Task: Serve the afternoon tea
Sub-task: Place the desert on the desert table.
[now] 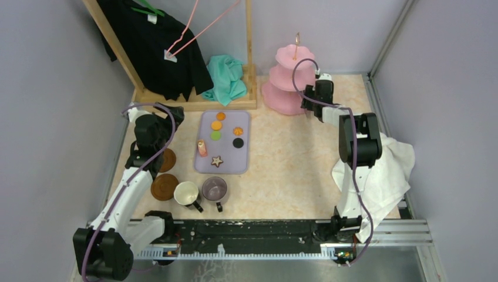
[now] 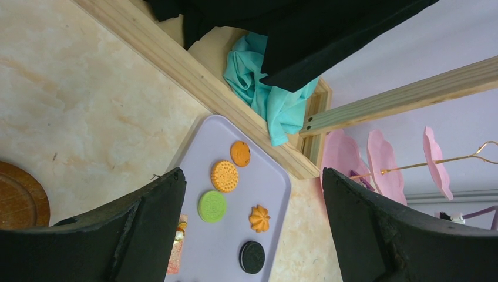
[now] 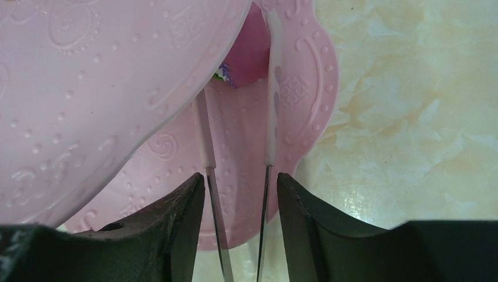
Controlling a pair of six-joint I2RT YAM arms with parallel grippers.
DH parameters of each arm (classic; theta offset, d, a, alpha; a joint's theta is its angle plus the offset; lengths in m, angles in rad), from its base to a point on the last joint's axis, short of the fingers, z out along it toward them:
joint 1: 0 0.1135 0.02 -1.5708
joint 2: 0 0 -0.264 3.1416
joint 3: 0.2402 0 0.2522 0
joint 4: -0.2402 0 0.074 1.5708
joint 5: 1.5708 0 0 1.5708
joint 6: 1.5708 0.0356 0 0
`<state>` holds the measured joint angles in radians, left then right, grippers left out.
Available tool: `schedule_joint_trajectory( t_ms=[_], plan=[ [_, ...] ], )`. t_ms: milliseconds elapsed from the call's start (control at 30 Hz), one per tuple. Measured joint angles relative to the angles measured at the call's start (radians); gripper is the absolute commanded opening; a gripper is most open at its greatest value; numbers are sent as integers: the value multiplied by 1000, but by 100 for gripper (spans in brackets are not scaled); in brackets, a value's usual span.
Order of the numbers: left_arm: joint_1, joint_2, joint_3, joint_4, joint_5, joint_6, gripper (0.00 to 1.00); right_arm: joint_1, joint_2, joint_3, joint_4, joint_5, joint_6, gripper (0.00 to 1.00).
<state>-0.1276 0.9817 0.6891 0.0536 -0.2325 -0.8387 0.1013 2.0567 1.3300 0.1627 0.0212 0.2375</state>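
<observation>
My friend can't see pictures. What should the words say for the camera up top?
Two robot arms stand at a beige table; the right gripper reaches to a pink three-tier stand at the back. A lilac tray of small sweets lies mid-table, with a cream mug, a grey mug and two brown coasters near the left arm.

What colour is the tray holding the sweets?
Pale lavender. The tray shows best in the top external view.
</observation>
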Motion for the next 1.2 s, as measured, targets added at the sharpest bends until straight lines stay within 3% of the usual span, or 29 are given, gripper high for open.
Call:
schedule_joint_trajectory(
  t_ms=[500, 867, 1200],
  plan=[
    [-1, -1, -2, 0, 9, -5, 91, 0, 0, 1, -10, -16, -1, 52],
    [-1, -2, -6, 0, 11, -15, 91, 3, 14, 61, -108, 7, -18, 50],
    [-1, -25, -15, 0, 19, -26, 91, 13, -3, 20, -73, 20, -16, 50]
  ],
)
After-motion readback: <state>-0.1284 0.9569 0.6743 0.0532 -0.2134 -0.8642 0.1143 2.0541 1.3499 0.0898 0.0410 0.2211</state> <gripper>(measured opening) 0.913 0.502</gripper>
